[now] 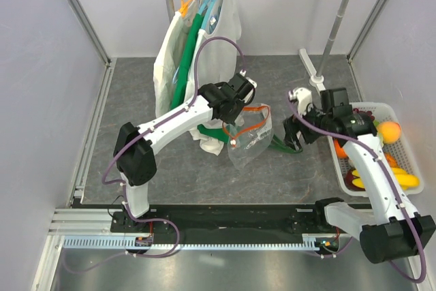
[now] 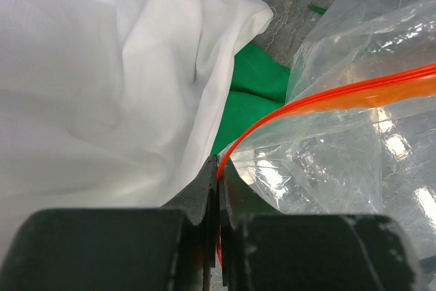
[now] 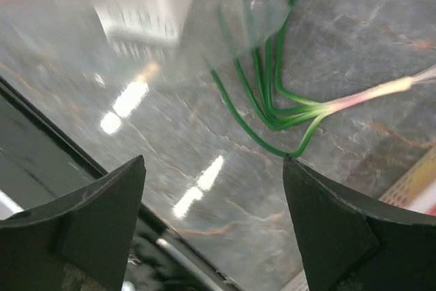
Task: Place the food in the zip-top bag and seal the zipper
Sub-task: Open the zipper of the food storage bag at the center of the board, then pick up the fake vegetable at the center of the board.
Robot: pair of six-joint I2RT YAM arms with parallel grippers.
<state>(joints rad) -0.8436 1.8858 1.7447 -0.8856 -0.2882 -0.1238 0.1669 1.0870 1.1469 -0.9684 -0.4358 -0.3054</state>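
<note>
1. The left gripper (image 2: 218, 172) is pinching the zipper (image 2: 340, 93) with its jaws fully together on the red-orange strip. It is holding the zip-top bag (image 2: 340, 189) up by its mouth, beside a white cloth (image 2: 102, 73) and a green cloth (image 2: 255, 90).
2. The right gripper (image 3: 212, 182) is hanging well above the table (image 3: 157, 134) with its jaws spread wide and nothing between them.
3. The green onion (image 3: 272, 103) is lying flat on the table just ahead of the right gripper, on the side toward the bag.
4. Its leaves are running away from the gripper and passing behind the bag's clear corner. Its pale root end is bending off to the right of the wrist view, so the stalk is kinked rather than straight.
5. The right arm is the nearer one, and the left is occupied with the bag.
6. The next move is probably calling for the right jaws to drop across the bunched stalks at the bend.
7. Other fruit (image 1: 390, 131) is waiting in the white basket (image 1: 413, 158), well apart from the bag.
</note>
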